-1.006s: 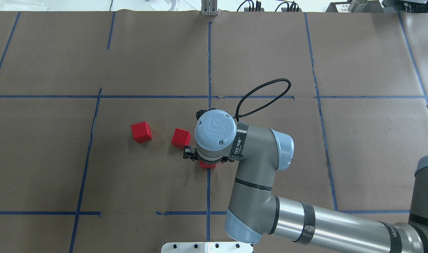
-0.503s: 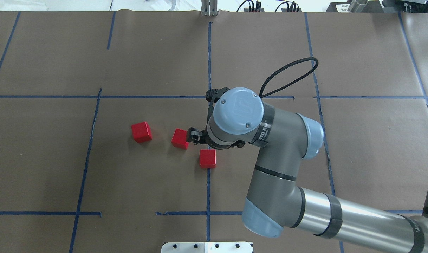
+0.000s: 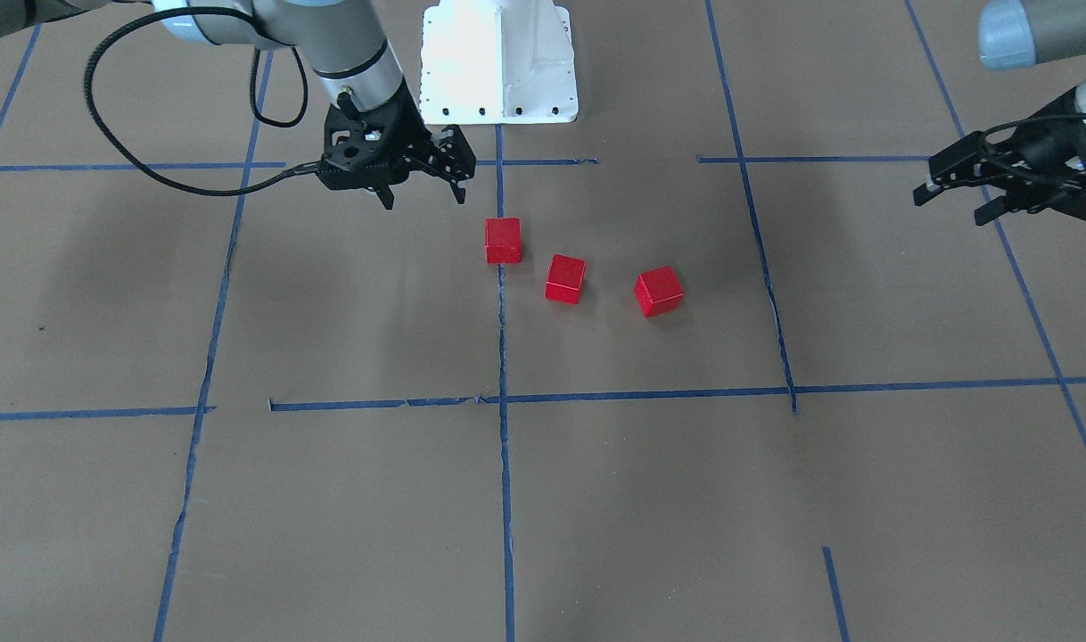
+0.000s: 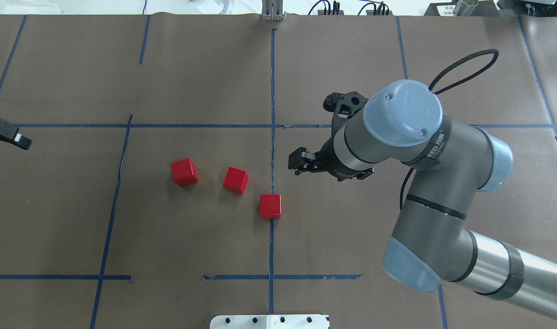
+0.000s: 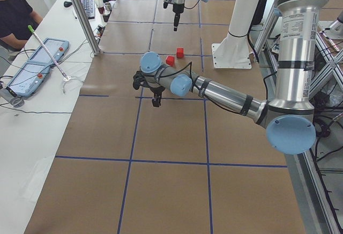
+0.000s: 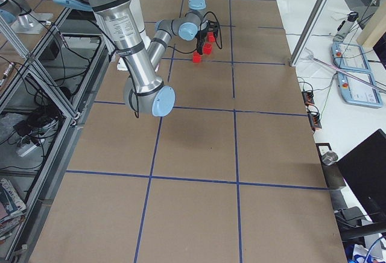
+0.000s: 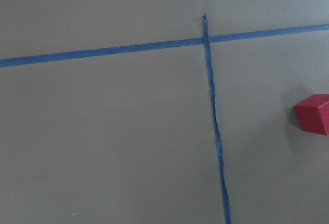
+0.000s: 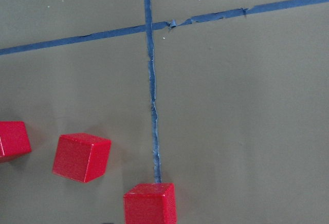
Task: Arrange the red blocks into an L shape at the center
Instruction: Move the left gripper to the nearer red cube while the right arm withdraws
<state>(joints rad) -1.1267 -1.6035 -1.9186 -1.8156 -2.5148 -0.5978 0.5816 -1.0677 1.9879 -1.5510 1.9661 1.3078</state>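
Observation:
Three red blocks lie in the center cell [image 4: 191, 233]. One [image 4: 270, 206] sits on the vertical tape line [image 4: 272, 151]; the second [image 4: 235, 180] and third [image 4: 184, 172] lie to its left, apart from each other. They show in the front view as the first [image 3: 503, 241], second [image 3: 565, 279] and third [image 3: 658, 292]. My right gripper [image 4: 299, 164] [image 3: 423, 192] is open and empty, raised to the right of the line. My left gripper [image 3: 949, 207] [image 4: 13, 137] is open and empty, far to the left. The right wrist view shows all three blocks [image 8: 150, 203] [image 8: 82, 157] [image 8: 11, 139].
The white robot base [image 4: 269, 321] [image 3: 498, 62] stands at the near table edge. A black cable [image 4: 461, 68] loops off the right wrist. The left wrist view shows one red block [image 7: 312, 113] at its right edge beside a tape crossing.
My right gripper has left the block on the centre line and moved up and to the right, away from the blocks. My left gripper has come into view at the left edge.

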